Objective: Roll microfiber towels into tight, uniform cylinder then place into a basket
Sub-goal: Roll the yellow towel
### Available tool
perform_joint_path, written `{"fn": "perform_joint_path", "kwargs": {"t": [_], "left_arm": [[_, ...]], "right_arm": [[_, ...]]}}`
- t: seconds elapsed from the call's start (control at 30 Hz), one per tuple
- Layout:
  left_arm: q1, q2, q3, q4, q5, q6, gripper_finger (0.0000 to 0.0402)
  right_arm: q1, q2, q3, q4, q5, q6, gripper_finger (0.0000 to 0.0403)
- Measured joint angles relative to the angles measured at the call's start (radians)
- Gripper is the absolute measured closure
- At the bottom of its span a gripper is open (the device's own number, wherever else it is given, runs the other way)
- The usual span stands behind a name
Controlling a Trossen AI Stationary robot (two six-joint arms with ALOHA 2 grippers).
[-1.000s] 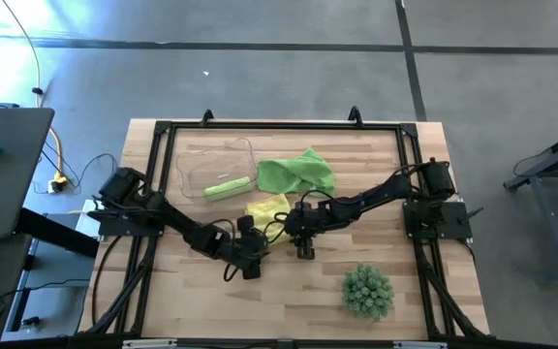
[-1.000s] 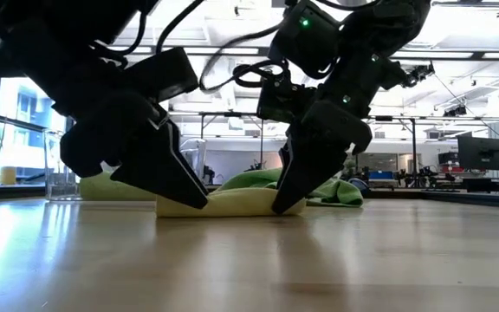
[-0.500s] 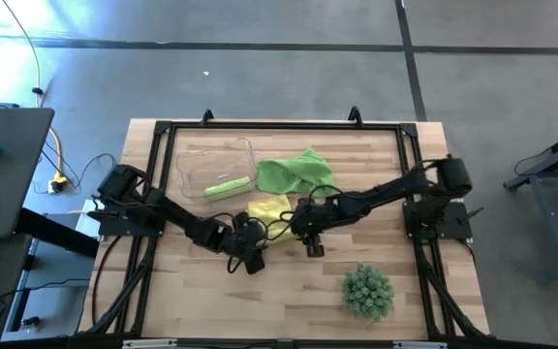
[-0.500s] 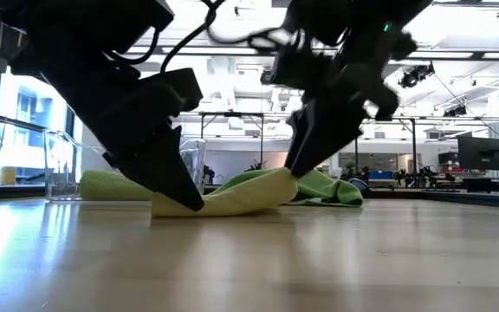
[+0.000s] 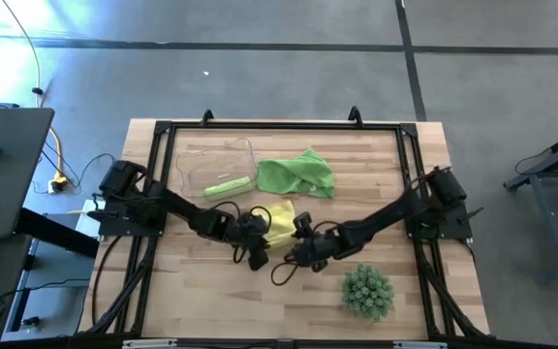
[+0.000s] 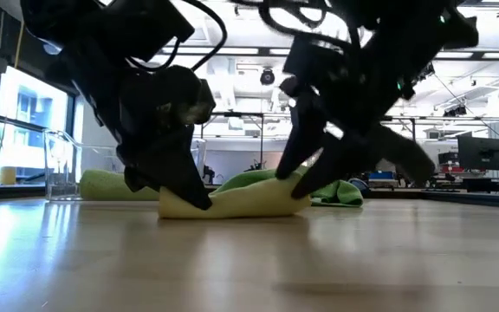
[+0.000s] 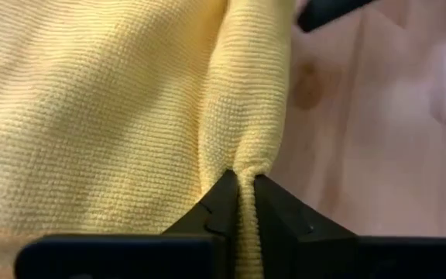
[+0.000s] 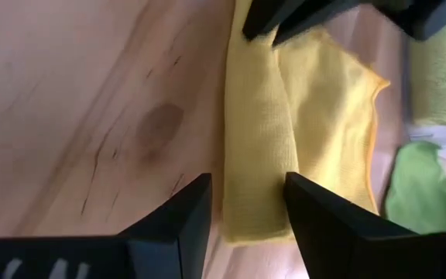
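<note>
The yellow towel lies on the table's middle with a narrow fold along its near edge. My left gripper is shut on the left end of that fold. My right gripper stands open at the fold's right end, one finger on each side. In the low view the yellow towel rests on the wood between my left gripper and my right gripper. A rolled lime green towel lies in the clear basket. A second lime green towel lies crumpled behind the yellow one. My left gripper pinches the end of the yellow towel's near fold between its two fingertips, several layers thick. The fingers slant down from the table's left and point along the fold. The fold and the rest of the cloth lie on the table. My right gripper's fingers stand beside the fold's other end; whether they touch it, I cannot tell.
A spiky green ball-shaped plant stands near the front right, close to my right arm. A black frame borders the tabletop. Bare wood stretches along the front left.
My left gripper has shut on the yellow towel's near fold, rolling its wrist and shifting toward the table's right. My right gripper has swung toward the near edge and rolled, staying open. The towel's right end rose half a second ago and lies down again now.
</note>
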Motion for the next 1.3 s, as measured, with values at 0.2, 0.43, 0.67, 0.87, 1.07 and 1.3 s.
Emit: {"fn": "perform_joint_path", "kwargs": {"t": [0.2,0.43,0.67,0.87,1.07,1.3], "left_arm": [[0.008,0.001,-0.003,0.017,0.024,0.013,0.0383],[0.006,-0.020,-0.004,0.024,-0.003,0.043,0.0349],[0.003,-0.150,-0.008,-0.025,0.038,0.247,0.0280],[-0.031,-0.230,-0.005,-0.018,0.015,0.393,0.0246],[-0.109,-0.172,-0.005,0.062,-0.125,0.480,0.0243],[-0.192,-0.068,-0.003,0.106,-0.441,0.620,0.0243]], "right_arm": [[-0.009,0.047,0.001,0.010,-0.003,0.016,0.0245],[-0.052,0.059,0.006,-0.001,-0.086,0.101,0.0245],[-0.128,0.059,0.006,-0.023,-0.259,0.253,0.0291],[-0.193,0.061,0.005,-0.018,-0.404,0.348,0.0346],[-0.261,0.061,0.005,-0.010,-0.597,0.459,0.0377],[-0.328,0.063,0.005,-0.005,-0.756,0.604,0.0380]]}}
